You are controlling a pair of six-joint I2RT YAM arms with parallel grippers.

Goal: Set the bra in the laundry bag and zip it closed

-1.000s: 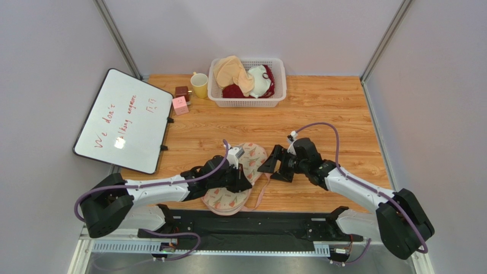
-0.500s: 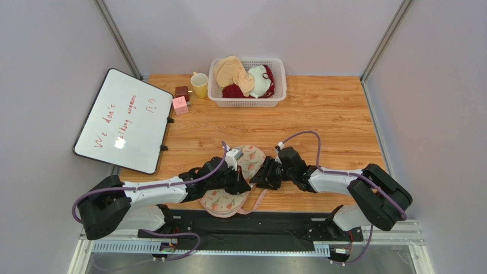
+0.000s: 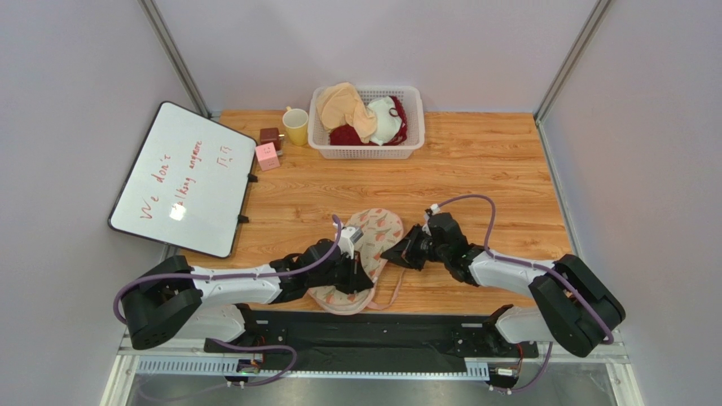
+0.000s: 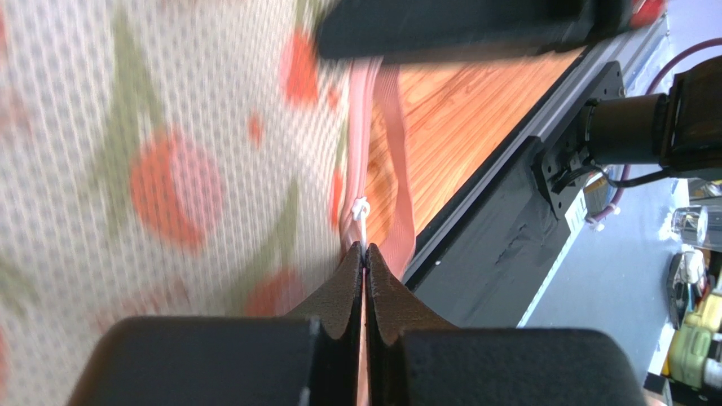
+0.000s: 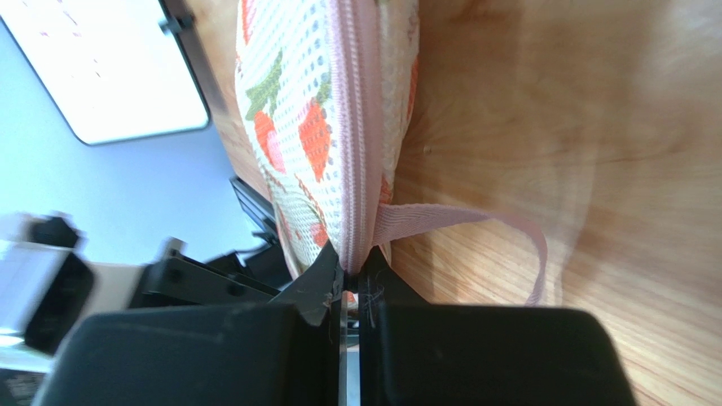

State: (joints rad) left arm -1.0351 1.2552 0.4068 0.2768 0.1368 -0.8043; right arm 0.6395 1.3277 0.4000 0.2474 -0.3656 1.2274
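bag: laundry bag (image 3: 378,230) is soft, light, floppy; grab the pink edge
left gripper (image 4: 365,254): closed, pinching the white zip pull (image 4: 361,211)
right gripper (image 5: 350,264): closed, pinching the bag's right edge

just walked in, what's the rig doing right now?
Both arms are working the laundry bag, which lies near the front edge of the table. The left tool is shut on the pink zipper edging toward the bag's near end, by a small white tie. The right tool is shut on the same edging at the bag's right side, next to the pink loop. No grey bra shows outside the bag. The zipper stretch in the right wrist view looks closed; the rest can't be judged.
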